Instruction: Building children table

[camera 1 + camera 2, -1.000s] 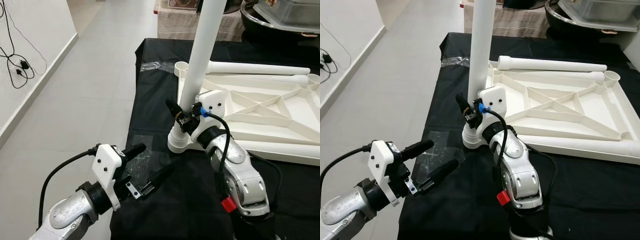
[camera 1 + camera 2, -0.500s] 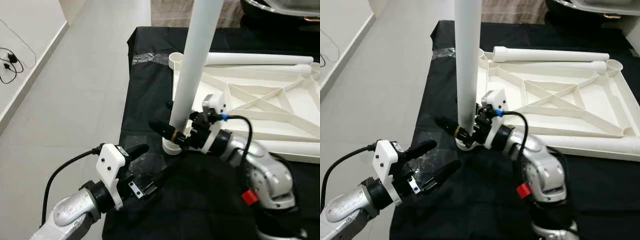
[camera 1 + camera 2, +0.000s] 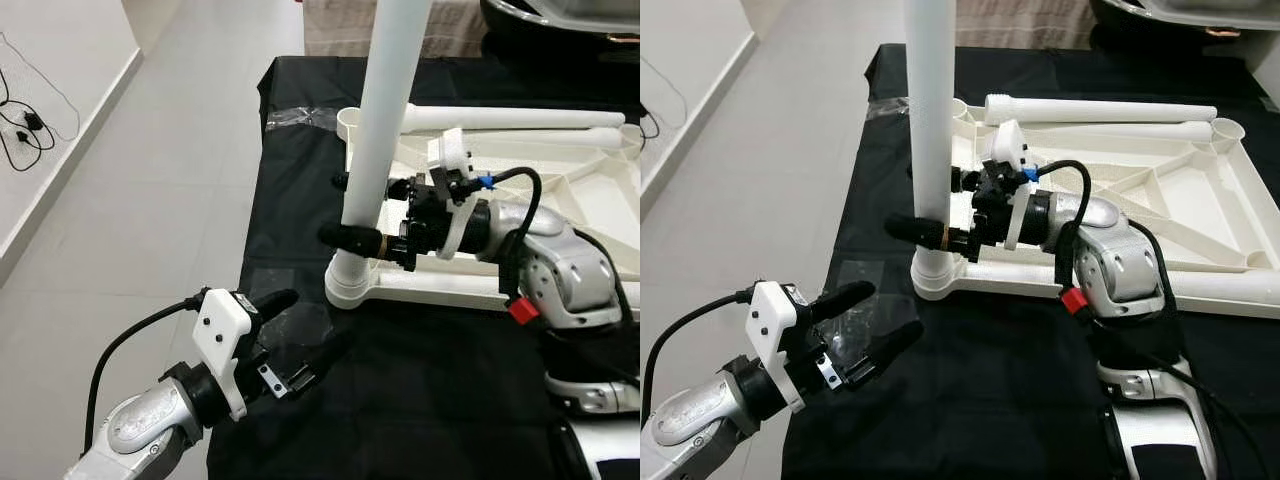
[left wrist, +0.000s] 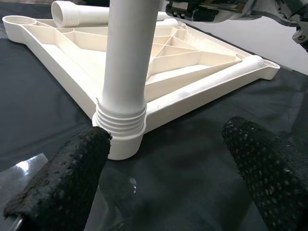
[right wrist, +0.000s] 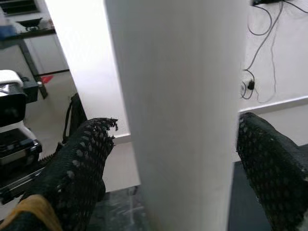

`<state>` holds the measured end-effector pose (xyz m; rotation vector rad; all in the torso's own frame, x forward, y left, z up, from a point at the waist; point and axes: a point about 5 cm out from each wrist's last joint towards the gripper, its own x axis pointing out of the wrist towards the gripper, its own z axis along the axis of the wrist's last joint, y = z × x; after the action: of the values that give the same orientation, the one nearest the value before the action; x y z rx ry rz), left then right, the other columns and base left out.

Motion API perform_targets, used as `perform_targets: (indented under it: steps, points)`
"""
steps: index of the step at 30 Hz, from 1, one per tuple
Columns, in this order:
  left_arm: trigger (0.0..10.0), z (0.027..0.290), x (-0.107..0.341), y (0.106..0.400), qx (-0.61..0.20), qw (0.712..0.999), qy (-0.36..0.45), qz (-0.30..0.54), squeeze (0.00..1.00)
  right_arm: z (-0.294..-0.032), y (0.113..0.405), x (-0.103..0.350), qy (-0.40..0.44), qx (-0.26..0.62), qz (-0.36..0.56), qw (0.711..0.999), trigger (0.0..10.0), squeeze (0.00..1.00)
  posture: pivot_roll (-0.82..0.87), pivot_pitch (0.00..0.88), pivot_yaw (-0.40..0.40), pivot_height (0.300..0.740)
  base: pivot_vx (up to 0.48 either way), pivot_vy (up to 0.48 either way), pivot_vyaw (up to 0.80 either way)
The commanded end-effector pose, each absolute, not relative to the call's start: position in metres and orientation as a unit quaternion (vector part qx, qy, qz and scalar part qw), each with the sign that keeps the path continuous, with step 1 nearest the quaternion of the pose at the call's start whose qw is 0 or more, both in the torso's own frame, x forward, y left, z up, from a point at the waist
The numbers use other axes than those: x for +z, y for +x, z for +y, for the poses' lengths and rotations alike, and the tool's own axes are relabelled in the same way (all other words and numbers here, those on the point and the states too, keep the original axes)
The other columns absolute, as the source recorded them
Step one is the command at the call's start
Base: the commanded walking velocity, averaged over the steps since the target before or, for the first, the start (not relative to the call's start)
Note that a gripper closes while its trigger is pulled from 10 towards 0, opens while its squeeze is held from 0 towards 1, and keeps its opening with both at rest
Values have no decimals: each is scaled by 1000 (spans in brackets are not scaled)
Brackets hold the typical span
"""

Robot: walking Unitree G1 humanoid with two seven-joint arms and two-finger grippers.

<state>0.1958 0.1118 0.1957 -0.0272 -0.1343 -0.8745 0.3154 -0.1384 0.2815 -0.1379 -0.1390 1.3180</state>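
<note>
Right gripper (image 3: 352, 212) was open around the upright leg (image 3: 381, 130), top cut off at 12 o'clock; left gripper (image 3: 303, 332), jaws released, hovered at 7 o'clock.

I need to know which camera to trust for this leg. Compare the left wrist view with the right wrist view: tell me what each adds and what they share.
Left wrist view: the socket where the upright leg enters the tabletop corner, spare legs, black cloth, and the left gripper open and apart from the leg.
Right wrist view: the right gripper with fingers either side of the leg, plus wall and cables.
Shared: the upright leg.
</note>
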Motion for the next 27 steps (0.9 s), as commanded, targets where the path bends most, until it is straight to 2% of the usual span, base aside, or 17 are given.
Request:
perform_targets:
  steps: [1,2,3,6,14,16,17,19,20,21,23,24,25,27]
  points:
    - [10000,110,193,193,-431,901,-7,-55,0,-137,315,282,-70,622,-66,777,10000,0,74,269,-13,740,0,0,0]
    - [10000,110,193,193,-431,901,-7,-55,0,-137,315,282,-70,622,-66,777,10000,0,74,269,-13,740,0,0,0]
    - [10000,110,194,191,-434,899,-5,-54,0,-139,316,282,-75,634,-60,768,0,0,76,274,-14,740,0,0,0]
    - [10000,111,195,191,-434,899,-4,-55,0,-143,318,278,-83,644,-47,759,0,0,76,274,-14,740,0,0,0]
    - [10000,110,194,192,-435,899,-3,-56,0,-142,319,273,-94,637,-46,764,0,0,70,276,-13,740,0,0,0]
    - [10000,110,194,192,-436,898,-3,-56,0,-136,320,262,-107,606,-35,787,0,0,70,276,-13,740,0,0,0]
    - [10000,110,194,192,-436,898,-3,-56,0,-136,320,262,-107,606,-35,787,0,0,70,276,-13,740,0,0,0]
    - [10000,111,194,193,-436,898,-2,-55,0,-121,319,244,-122,559,-13,820,0,0,72,272,-16,740,0,0,0]
    - [10000,111,194,193,-436,898,-2,-55,0,-121,319,244,-122,559,-13,820,0,0,72,272,-16,740,0,0,0]
    - [10000,112,195,194,-435,899,0,-57,0,-108,321,229,-139,460,-10,877,0,0,64,270,-19,740,0,0,0]
    - [10000,113,196,194,-432,900,1,-58,0,-102,314,209,-126,292,-2,948,0,0,64,284,-25,740,0,0,0]
    - [10000,113,196,194,-432,900,1,-58,0,-102,314,209,-126,292,-2,948,0,0,64,284,-25,740,0,0,0]
    - [10000,113,194,194,-430,901,1,-56,0,-104,307,201,-119,230,-3,966,0,0,63,273,-26,740,0,0,0]
    - [10000,112,193,195,-431,901,2,-55,0,-102,305,197,-106,209,1,972,0,0,62,270,-19,740,0,0,0]
